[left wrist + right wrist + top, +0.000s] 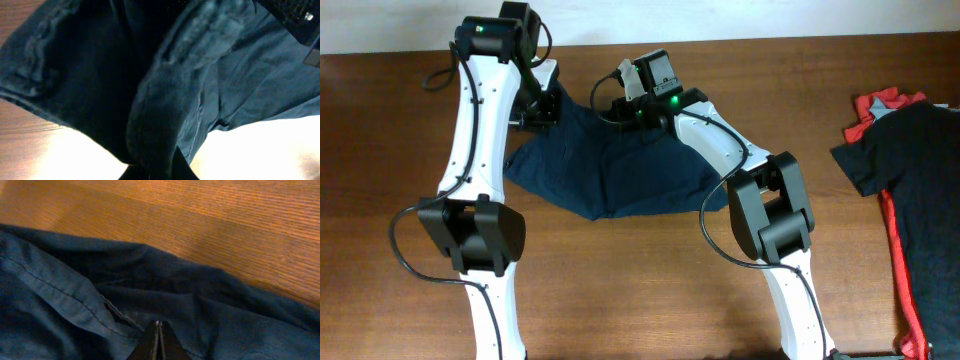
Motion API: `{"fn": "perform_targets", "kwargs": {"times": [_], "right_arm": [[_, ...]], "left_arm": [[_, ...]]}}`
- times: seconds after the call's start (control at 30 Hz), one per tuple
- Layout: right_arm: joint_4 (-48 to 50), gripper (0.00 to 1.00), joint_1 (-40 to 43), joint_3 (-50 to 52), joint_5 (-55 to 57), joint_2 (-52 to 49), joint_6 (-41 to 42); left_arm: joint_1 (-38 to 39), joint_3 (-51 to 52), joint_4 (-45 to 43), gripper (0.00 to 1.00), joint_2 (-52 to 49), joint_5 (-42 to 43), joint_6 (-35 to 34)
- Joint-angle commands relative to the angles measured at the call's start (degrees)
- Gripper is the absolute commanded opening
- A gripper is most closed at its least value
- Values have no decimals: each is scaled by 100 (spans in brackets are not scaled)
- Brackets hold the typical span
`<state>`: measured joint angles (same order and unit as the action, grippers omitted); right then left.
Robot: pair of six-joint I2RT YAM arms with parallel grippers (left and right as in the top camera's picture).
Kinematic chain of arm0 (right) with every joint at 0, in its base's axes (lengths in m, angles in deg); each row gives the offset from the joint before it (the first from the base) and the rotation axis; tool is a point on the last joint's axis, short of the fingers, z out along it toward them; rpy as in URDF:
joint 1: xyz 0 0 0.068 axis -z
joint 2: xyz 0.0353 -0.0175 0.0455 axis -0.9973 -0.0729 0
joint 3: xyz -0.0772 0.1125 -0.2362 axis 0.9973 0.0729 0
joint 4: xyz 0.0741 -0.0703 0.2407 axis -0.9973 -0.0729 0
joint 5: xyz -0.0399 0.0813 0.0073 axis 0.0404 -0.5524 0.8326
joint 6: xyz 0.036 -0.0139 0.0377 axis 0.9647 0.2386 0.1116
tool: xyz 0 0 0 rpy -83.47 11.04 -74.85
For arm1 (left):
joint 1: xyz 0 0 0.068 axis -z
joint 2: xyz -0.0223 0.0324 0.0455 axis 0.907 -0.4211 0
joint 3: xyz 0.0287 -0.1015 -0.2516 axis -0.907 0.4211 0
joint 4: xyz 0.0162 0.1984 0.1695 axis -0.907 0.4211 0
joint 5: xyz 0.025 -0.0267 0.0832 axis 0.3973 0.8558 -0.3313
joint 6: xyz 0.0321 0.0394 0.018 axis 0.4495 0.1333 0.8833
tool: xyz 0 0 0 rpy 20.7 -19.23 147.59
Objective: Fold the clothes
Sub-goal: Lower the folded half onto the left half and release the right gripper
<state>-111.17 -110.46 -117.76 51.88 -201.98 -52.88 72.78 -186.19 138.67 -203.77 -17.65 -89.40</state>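
where the shorts (pixel 610 175) lie: on the tabletop (pixel 650 300), left of centre and toward the far edge, a dark navy sheet that widens toward the near edge, with both far corners drawn up.
left pincer (pixel 542 108): at the far-left corner of the shorts; the left wrist view shows it clamped tight on a thick bunched fold, with the cloth hanging clear of the wood there.
right pincer (pixel 612 102): at the far edge of the shorts, just beside the left one; its tips are pressed together with only a hairline between them, nipping the cloth next to a stitched hem.
cloth: plain navy, creased, one line of stitching along a folded band.
black shirt (pixel 910 150): by the right edge, well apart from the shorts, lying over the red garment (pixel 905 270).
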Motion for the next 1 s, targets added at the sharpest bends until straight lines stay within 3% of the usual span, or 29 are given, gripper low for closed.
{"fn": "perform_targets", "kwargs": {"times": [0.0,0.23,0.53,0.97], "right_arm": [[55,4,-57,-83,140,-214,188],[-118,4,160,-101,-723,63,190],[-894,4,101,-98,-730,129,190],[-476,4,-317,-94,411,-66,188]], "left_arm": [[81,-144,22,4,39,24,-63],[79,-144,22,4,39,22,-61],[79,-142,22,4,39,22,-61],[81,-142,22,4,39,24,-63]]}}
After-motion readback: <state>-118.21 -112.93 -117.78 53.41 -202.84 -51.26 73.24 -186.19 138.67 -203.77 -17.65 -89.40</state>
